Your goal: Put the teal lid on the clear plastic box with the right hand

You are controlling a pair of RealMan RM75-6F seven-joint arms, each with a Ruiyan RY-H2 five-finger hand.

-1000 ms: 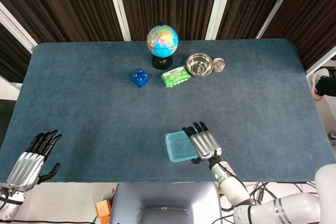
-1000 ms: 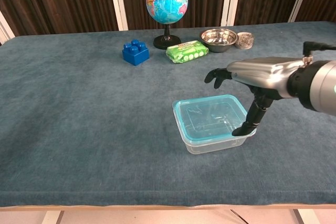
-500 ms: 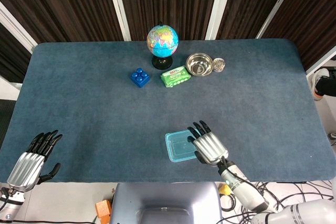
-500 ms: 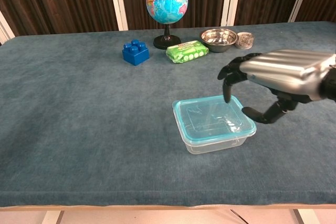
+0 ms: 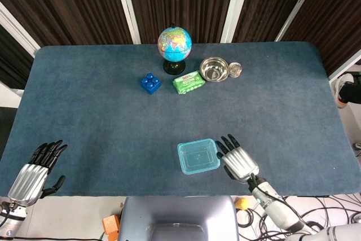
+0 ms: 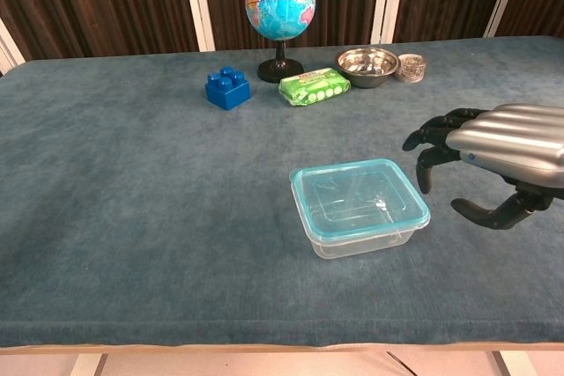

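The teal lid lies flat on top of the clear plastic box, near the table's front edge. My right hand hovers just to the right of the box, apart from it, fingers spread and holding nothing. My left hand rests at the front left corner of the table, fingers extended and empty; only the head view shows it.
At the back middle stand a globe, a blue toy brick, a green packet, a steel bowl and a small glass jar. The blue table cloth spreads wide on all sides.
My right hand has let go of the lid's right edge and drawn away to the right. The lid stays on the box. The left hand has not moved.
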